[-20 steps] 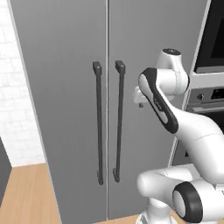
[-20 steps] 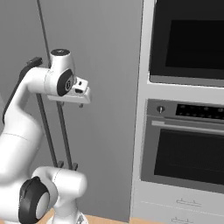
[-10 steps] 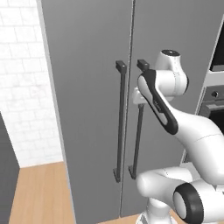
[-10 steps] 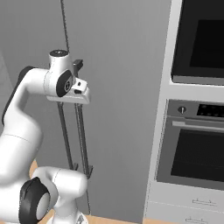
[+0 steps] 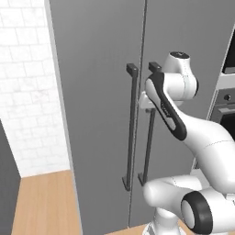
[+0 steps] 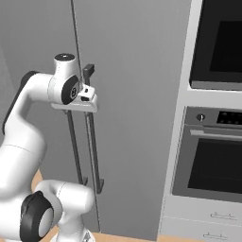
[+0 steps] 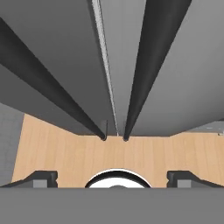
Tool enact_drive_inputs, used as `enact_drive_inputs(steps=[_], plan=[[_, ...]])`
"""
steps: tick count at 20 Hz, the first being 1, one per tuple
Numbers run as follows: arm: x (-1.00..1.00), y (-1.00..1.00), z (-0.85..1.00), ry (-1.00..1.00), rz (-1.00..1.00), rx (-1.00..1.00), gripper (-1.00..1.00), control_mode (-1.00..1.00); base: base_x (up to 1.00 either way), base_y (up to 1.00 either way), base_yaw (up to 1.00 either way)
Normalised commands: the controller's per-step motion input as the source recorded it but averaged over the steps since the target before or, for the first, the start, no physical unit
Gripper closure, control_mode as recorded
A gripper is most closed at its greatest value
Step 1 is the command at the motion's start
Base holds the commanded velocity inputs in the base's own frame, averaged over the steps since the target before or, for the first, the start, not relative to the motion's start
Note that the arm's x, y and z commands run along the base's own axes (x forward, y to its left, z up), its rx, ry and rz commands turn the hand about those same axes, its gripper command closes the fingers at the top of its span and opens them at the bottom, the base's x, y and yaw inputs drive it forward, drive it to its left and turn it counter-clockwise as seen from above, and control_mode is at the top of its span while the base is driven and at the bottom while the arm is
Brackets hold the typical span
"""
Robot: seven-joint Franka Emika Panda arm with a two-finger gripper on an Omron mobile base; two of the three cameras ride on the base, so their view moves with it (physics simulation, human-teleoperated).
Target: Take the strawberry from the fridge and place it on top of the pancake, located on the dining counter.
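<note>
Your end effector (image 7: 112, 177) at the fridge (image 5: 101, 92)
Its 2 fingertips (image 7: 41, 177) are spread wide, gripping nothing; just beyond hang the 2 dark handles (image 5: 132, 128), flanking the seam of the shut doors, wood floor (image 7: 131, 157) below.

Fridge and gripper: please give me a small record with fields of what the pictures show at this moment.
fridge: grey, two doors, both closed
handles: two dark vertical bars, side by side at the door seam
gripper: open, holding nothing, close in front of the handles, touching neither
oven: built in, to the right of the fridge
floor: light wood
task progress: fridge not yet opened
</note>
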Motion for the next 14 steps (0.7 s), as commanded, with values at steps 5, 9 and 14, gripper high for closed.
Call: enact_drive_inputs(steps=[5,9,14], plan=[[0.0,0.0,0.0,0.0,0.0,0.0,-1.0,1.0,0.0,0.28,0.02],[0.0,0.0,0.0,0.0,0.0,0.0,-1.0,1.0,-0.04,-0.04,0.0],[0.0,0.0,0.0,0.0,0.0,0.0,-1.0,1.0,-0.39,-0.13,0.0]])
